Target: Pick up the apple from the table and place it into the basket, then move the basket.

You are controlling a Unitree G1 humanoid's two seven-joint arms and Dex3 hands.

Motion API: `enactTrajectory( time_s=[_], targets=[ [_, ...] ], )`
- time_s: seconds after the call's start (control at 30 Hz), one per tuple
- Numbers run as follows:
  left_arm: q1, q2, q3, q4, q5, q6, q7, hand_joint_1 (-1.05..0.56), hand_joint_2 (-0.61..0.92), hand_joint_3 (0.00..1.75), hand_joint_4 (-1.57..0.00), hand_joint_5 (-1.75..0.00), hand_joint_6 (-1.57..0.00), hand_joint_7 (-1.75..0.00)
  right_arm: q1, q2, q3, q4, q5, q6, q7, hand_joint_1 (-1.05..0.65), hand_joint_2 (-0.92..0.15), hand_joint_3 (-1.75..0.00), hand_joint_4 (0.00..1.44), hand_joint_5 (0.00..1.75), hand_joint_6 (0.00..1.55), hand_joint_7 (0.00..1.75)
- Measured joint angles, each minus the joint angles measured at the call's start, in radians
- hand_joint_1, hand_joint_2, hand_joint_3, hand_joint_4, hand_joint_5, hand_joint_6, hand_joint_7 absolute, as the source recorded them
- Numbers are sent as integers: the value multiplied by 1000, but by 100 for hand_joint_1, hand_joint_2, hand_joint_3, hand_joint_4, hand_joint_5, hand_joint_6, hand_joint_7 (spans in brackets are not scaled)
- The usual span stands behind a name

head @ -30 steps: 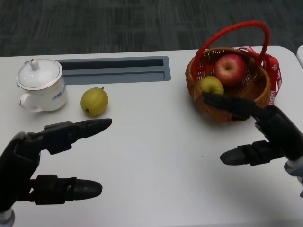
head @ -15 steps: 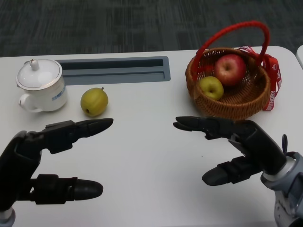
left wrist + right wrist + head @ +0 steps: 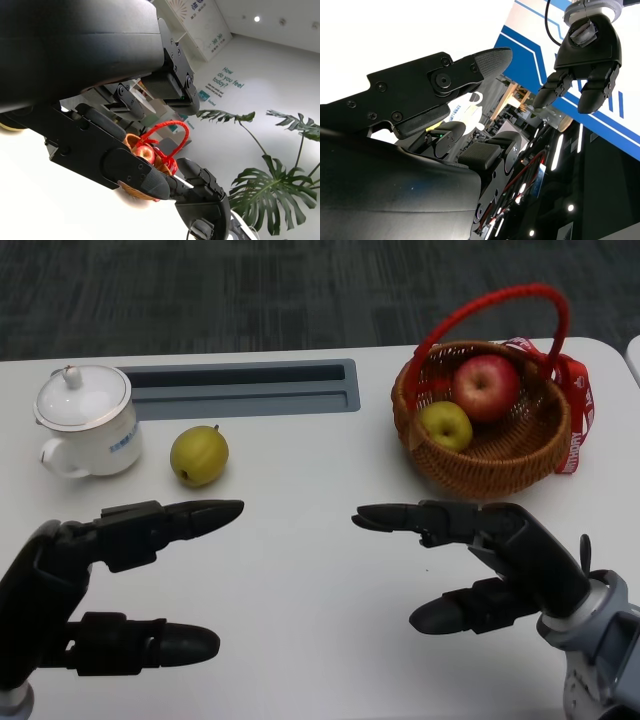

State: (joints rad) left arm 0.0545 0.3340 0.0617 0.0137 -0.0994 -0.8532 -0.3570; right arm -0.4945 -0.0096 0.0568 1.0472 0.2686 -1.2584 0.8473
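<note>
The wicker basket point(image 3: 492, 466) with a red handle stands at the back right of the table. A red apple point(image 3: 486, 385) and a smaller yellow-green apple point(image 3: 445, 425) lie inside it. Another yellow-green fruit point(image 3: 199, 454) rests on the table at the left. My right hand point(image 3: 500, 550) hovers in front of the basket, apart from it, fingers spread and holding nothing. My left hand point(image 3: 55, 585) hangs at the lower left, fingers apart and empty. The left wrist view shows the basket's red handle point(image 3: 170, 130), the red apple point(image 3: 146, 152) and my right hand point(image 3: 202, 200).
A white lidded cup point(image 3: 87, 420) stands at the far left. A grey recessed slot point(image 3: 240, 388) runs along the back of the table. A red ribbon point(image 3: 578, 410) hangs on the basket's right side. The right wrist view shows my left hand point(image 3: 587, 55).
My right hand has drawn back from the basket's front wall, moving left and toward the table's front edge, with nothing in it. The left hand has barely shifted.
</note>
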Motion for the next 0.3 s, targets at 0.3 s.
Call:
enactTrajectory(
  time_s=[0.3],
  targets=[
    [2, 0, 0, 1, -5, -1, -4, -46, 73, 0, -75, -1, -71, -1, 0, 2, -8, 1, 0, -1, 24, -48, -84, 0, 67, 0, 63, 0]
  ],
)
